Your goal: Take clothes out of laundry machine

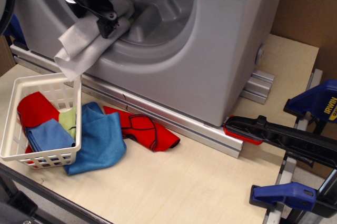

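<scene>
The laundry machine [210, 50] is the big light-grey washer filling the upper left, with its round drum opening [158, 8] facing me. The pale grey-white cloth [81, 48] lies half out of the drum. It drapes over the lower rim and hangs down toward the basket's back corner. My black gripper [108, 24] reaches down from the top left. Its tip rests on the cloth's upper part at the drum rim. The fingers are wide apart and do not pinch the cloth.
A white slotted basket [13, 129] at the lower left holds red, blue and green cloths. A blue cloth [100, 140] and a red cloth with black lines [145, 129] lie on the wooden table [200, 182]. Blue-and-black clamps [295, 145] stand at the right edge.
</scene>
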Controlling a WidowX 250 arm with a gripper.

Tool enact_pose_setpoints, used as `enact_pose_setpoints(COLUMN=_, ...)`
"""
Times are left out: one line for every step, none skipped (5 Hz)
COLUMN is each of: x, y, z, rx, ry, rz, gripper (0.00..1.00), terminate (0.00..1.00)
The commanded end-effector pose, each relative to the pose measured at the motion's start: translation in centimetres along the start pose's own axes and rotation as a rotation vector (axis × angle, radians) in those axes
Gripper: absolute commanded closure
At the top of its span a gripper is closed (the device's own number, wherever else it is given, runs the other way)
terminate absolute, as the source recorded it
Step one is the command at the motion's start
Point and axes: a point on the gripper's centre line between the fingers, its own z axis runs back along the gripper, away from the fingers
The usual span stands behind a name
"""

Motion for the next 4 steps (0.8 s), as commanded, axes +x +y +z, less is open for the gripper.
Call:
enact_pose_setpoints(x=3.0, y=-0.1, z=0.0, rx=0.011, ry=-0.01, rz=-0.026, gripper=0.0, terminate=0.0)
enact_pose_setpoints(x=2.5, y=-0.3, z=-0.9, rx=0.051, ry=0.083, rz=-0.03, gripper=1.0, terminate=0.0)
enact_pose_setpoints(x=1.9, y=-0.2, z=-1.1, rx=0.055, ry=0.094, rz=-0.023, gripper=1.0, terminate=0.0)
enact_pose_setpoints(x=1.1, y=-0.2, z=-0.9, rx=0.071, ry=0.097, rz=0.013, gripper=1.0, terminate=0.0)
